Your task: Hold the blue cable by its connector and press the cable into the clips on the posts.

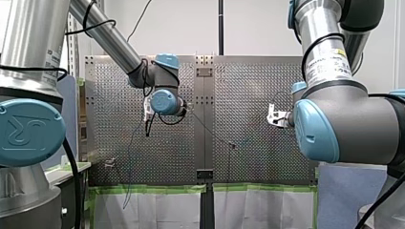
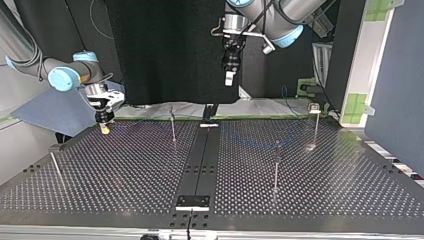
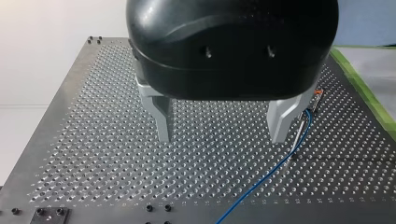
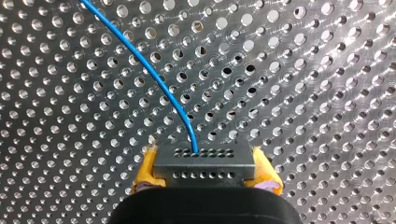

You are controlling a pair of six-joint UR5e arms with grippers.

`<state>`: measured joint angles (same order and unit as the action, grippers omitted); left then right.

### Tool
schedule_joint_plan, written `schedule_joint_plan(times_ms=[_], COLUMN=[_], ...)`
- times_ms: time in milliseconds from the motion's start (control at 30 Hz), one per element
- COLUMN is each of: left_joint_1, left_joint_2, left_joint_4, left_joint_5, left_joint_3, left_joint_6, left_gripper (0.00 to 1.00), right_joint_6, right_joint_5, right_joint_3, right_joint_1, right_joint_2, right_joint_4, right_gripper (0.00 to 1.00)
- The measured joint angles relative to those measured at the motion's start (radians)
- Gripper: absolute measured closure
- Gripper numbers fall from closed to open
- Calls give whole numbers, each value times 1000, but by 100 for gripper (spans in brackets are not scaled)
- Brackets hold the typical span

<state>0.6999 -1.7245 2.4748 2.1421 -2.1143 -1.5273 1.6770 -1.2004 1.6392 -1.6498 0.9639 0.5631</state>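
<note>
Metal posts [image 2: 276, 170] across perforated table [image 2: 125, 180]

You are looking at four posts [image 2: 276, 165] standing on one perforated table [image 2: 125, 175], one blue cable [image 4: 154, 79] ending in one connector [image 4: 204, 161], and two grippers: my left gripper [image 3: 221, 138], my right gripper [image 4: 205, 179].
</note>
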Motion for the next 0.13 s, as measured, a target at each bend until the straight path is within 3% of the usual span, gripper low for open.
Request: schedule_joint_plan(times_ms=[133], left_joint_1=[0], left_joint_2=[0], left_joint_4=[0], left_joint_5=[0], left_joint_3=[0], left_joint_6=[0], left_gripper=[0], right_joint_6=[0], right_joint_5=[0], right_joint_3=[0], right_joint_1=[0], right_joint_2=[0], right_joint_4=[0], right_gripper=[100])
